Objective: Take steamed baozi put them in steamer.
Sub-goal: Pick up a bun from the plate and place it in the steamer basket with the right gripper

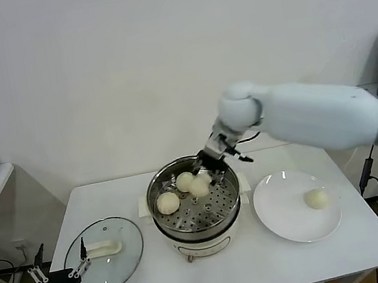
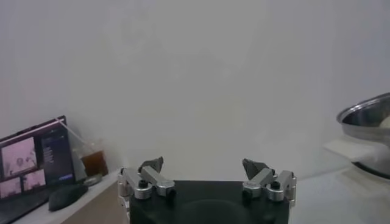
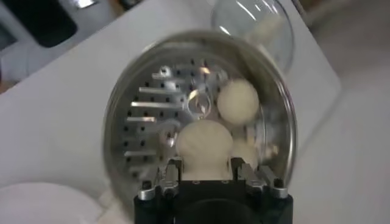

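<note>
My right gripper [image 1: 209, 168] was over the steamer [image 1: 230, 206], jaws around a bun [image 3: 203, 144], two buns [image 1: 168, 202] on its tray, one bun [image 1: 317, 198] on the plate [image 1: 282, 220], my left gripper [image 2: 207, 171] raised beside the surface [image 1: 268, 266], jaws apart

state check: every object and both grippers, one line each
Shiny steel steamer: uncovered, two cream-white baozi inside.
Baozi between right gripper fingers: above tray, jaws around it.
Flat white plate: one baozi left.
Round glass lid: off, lying on the table.
Left gripper: open, empty, parked.
</note>
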Controlling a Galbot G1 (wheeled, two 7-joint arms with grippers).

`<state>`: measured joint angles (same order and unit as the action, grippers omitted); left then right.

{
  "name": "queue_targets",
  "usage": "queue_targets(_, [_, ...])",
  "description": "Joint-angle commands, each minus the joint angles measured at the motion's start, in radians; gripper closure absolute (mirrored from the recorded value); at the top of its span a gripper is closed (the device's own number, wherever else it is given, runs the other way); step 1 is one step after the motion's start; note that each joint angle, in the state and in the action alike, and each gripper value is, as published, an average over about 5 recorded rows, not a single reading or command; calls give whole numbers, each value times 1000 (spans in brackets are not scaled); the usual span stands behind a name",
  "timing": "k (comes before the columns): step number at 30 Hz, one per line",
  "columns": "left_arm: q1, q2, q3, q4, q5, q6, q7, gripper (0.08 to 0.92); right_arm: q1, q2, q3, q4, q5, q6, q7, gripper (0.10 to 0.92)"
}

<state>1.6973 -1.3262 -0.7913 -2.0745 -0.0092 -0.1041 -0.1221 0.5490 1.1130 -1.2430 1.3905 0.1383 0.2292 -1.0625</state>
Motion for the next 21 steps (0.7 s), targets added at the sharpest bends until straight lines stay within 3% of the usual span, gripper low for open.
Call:
queue_targets(1, [6, -5, -7, -13, 1, 3, 0, 177, -45, 170, -67, -68, -194, 305, 27, 534])
queue_targets(10, [4, -8, -8, 6, 0, -2, -1, 177, -62, 189, -72, -99, -338, 416, 10, 520])
queue_targets(21, [-7, -8, -6, 34, -2, -10, -3, 177, -72, 169, -82, -80, -324, 444, -4, 504])
